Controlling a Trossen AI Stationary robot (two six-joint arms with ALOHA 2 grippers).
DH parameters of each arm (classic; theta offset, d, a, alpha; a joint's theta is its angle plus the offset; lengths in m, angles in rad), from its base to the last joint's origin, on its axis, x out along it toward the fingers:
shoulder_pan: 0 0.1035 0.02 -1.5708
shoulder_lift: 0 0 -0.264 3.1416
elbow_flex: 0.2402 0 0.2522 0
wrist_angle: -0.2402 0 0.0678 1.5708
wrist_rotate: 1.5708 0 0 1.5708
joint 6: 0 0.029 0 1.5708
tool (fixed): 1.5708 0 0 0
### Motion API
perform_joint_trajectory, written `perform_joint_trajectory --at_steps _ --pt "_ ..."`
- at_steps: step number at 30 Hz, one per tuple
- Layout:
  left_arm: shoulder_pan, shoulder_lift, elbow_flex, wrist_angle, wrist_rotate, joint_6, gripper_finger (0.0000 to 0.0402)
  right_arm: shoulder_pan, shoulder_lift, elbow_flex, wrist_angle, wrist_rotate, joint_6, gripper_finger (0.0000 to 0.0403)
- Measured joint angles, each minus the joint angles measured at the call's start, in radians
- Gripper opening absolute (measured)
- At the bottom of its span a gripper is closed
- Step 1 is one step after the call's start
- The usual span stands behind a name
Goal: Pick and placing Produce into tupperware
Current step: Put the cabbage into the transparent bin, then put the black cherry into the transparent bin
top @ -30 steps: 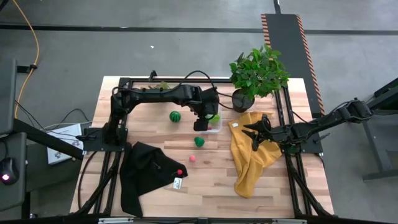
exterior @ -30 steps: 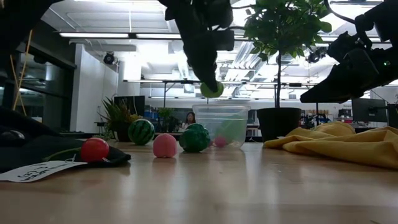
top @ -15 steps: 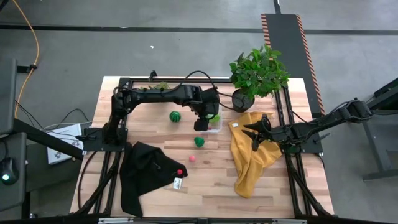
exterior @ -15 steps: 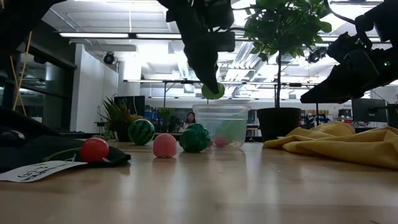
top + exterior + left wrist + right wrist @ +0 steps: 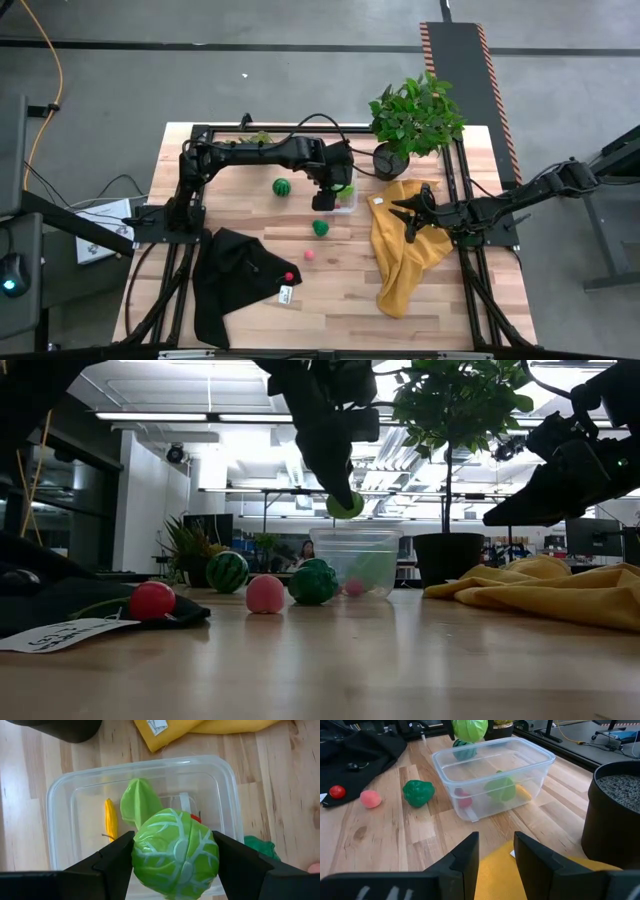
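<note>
My left gripper is shut on a light-green, white-veined cabbage ball, which hangs above the clear tupperware. In the low view the ball is a little above the container's rim. Inside the tupperware lie a yellow piece, a light-green leafy piece and a small red piece. My right gripper waits open over the yellow cloth, to the right of the tupperware. My left gripper pinches the cabbage ball between its two fingers, one on each opposite side. The fingers come from above, slanting down. The ball is lifted clear, over the tupperware's opening.
On the wood lie a striped melon, a dark-green piece and a pink ball. A red ball rests on the black cloth. A potted plant stands at the far right.
</note>
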Motion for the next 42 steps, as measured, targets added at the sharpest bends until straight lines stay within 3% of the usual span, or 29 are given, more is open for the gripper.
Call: perform_joint_trajectory --at_steps 7,14,19,28,42 --pt "0.000 0.000 0.000 0.030 -0.001 0.000 0.0239 0.000 0.000 0.000 0.000 0.000 0.000 0.0114" --pt "0.000 0.000 0.000 0.032 -0.002 0.000 0.0287 0.000 0.000 0.000 0.000 0.000 0.000 0.0114" --pt "0.000 -0.001 0.000 0.032 -0.002 -0.001 0.0297 0.000 0.000 -0.001 0.000 0.000 0.000 0.0114" --pt "-0.009 -0.028 0.000 -0.031 -0.006 -0.001 0.0266 0.000 0.000 -0.001 0.000 0.000 0.000 0.0114" --pt "-0.035 -0.229 0.000 -0.174 -0.049 -0.087 0.0210 0.000 0.000 -0.001 -0.001 0.000 0.000 0.0114"
